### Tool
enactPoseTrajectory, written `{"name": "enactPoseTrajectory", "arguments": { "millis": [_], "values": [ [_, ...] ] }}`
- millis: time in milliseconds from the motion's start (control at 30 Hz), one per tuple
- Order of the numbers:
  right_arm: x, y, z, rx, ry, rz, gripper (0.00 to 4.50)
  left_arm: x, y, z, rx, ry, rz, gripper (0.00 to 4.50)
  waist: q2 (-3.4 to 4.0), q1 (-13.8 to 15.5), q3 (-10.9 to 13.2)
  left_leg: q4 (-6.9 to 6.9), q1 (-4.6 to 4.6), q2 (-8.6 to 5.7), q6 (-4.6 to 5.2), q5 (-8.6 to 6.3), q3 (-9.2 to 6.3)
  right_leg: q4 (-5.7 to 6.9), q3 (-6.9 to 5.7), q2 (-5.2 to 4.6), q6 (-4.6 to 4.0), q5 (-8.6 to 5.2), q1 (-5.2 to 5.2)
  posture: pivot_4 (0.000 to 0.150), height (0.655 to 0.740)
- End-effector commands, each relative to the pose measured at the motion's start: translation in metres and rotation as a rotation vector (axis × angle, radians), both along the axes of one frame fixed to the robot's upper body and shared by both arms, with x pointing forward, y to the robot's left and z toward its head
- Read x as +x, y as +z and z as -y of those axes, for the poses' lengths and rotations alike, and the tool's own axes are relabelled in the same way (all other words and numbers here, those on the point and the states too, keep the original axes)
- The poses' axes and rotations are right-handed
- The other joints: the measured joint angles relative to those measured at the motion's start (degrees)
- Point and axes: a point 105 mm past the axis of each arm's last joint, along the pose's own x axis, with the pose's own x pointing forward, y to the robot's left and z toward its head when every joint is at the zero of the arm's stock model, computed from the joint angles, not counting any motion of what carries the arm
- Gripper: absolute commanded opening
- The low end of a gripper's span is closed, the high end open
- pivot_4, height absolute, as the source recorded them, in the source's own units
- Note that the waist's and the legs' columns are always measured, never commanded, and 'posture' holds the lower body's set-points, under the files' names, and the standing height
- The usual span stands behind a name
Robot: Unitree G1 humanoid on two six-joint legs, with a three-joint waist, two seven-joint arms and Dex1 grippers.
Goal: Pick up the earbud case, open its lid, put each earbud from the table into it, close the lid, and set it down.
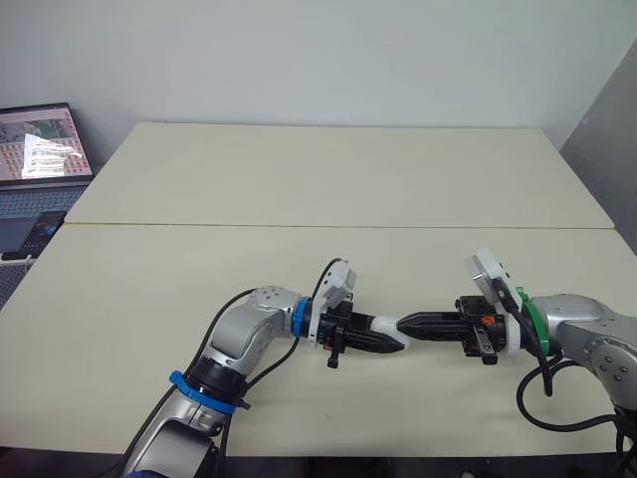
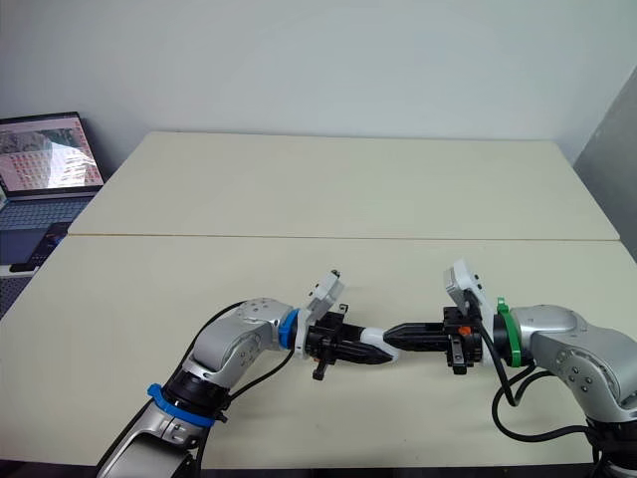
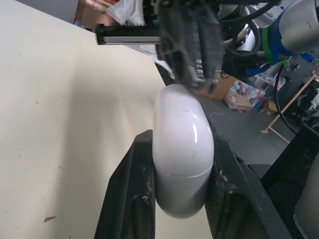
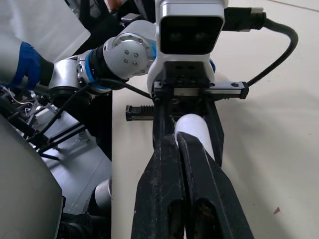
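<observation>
Left end effector [image 1: 393,341] clamps glossy, rounded earbud case [image 3: 182,164].

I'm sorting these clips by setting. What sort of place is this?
Probably a robotics lab or test room: two plain cream tables pushed together against a bare wall, an open laptop beside them on the robot's left, and cluttered gear on the floor past the table edge.

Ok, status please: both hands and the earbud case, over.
Left hand shut on earbud case, held off table. Right hand shut, tips touching the case's far end. Lid closed. Nothing blocking.
</observation>
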Motion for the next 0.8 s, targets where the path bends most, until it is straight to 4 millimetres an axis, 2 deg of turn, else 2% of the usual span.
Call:
{"name": "enactPoseTrajectory", "arguments": {
  "millis": [33, 200, 333, 400, 500, 633, 733, 800],
  "values": [
    [0.004, 0.012, 0.0, 0.032, -0.016, 0.051, 0.05, 0.001, 0.008, 0.001, -0.019, -0.001, 0.033, 0.82, 0.0, 0.0, 0.0, 0.0, 0.0, 0.0, 0.0, 0.0, -0.01, 0.0, 0.0, 0.0, 0.0, 0.0, 0.0, 0.15, 0.74],
    [0.017, 0.021, 0.009, 0.077, -0.127, 0.089, 0.05, 0.015, 0.001, 0.005, 0.033, 0.127, 0.025, 0.82, 0.0, 0.06, 0.0, 0.0, 0.0, 0.0, 0.0, 0.0, -0.02, 0.0, 0.02, 0.0, 0.0, 0.0, 0.0, 0.15, 0.74],
    [0.045, 0.015, 0.032, 0.03, -0.366, 0.203, 0.05, 0.023, 0.005, 0.011, 0.073, 0.258, -0.059, 0.82, -0.03, 0.15, 0.01, 0.01, -0.03, -0.01, 0.0, 0.0, -0.04, 0.0, 0.08, -0.02, 0.0, 0.0, 0.0, 0.15, 0.74],
    [0.052, 0.01, 0.043, 0.013, -0.438, 0.265, 0.05, 0.028, 0.008, 0.012, 0.087, 0.313, -0.113, 0.82, -0.02, 0.15, 0.01, 0.01, -0.04, -0.01, 0.0, 0.0, -0.03, 0.01, 0.09, -0.02, 0.0, 0.0, -0.03, 0.15, 0.74],
    [0.049, -0.008, 0.056, -0.092, -0.442, 0.321, 0.05, 0.039, 0.008, 0.013, 0.118, 0.386, -0.183, 0.82, -0.02, 0.17, 0.01, 0.01, -0.04, -0.01, 0.0, 0.0, -0.03, 0.03, 0.06, -0.02, 0.0, 0.0, -0.02, 0.15, 0.74],
    [0.037, -0.038, 0.071, -0.228, -0.421, 0.315, 0.05, 0.048, -0.007, 0.015, 0.228, 0.433, -0.212, 0.82, -0.02, 0.19, 0.01, 0.01, -0.01, -0.04, -0.01, 0.01, 0.04, 0.02, 0.01, 0.0, 0.01, 0.0, -0.01, 0.15, 0.74],
    [0.032, -0.046, 0.076, -0.269, -0.408, 0.335, 0.05, 0.051, -0.011, 0.018, 0.263, 0.44, -0.203, 0.82, -0.02, 0.07, 0.01, 0.01, 0.04, -0.03, -0.02, 0.01, 0.12, 0.04, 0.01, 0.0, 0.0, 0.0, -0.01, 0.15, 0.74],
    [0.03, -0.045, 0.076, -0.254, -0.412, 0.345, 0.39, 0.051, -0.009, 0.021, 0.264, 0.432, -0.193, 0.82, -0.02, 0.03, 0.01, 0.0, 0.04, -0.01, -0.03, 0.02, 0.11, 0.06, 0.02, 0.01, 0.0, 0.0, -0.03, 0.15, 0.74]
  ]
}}
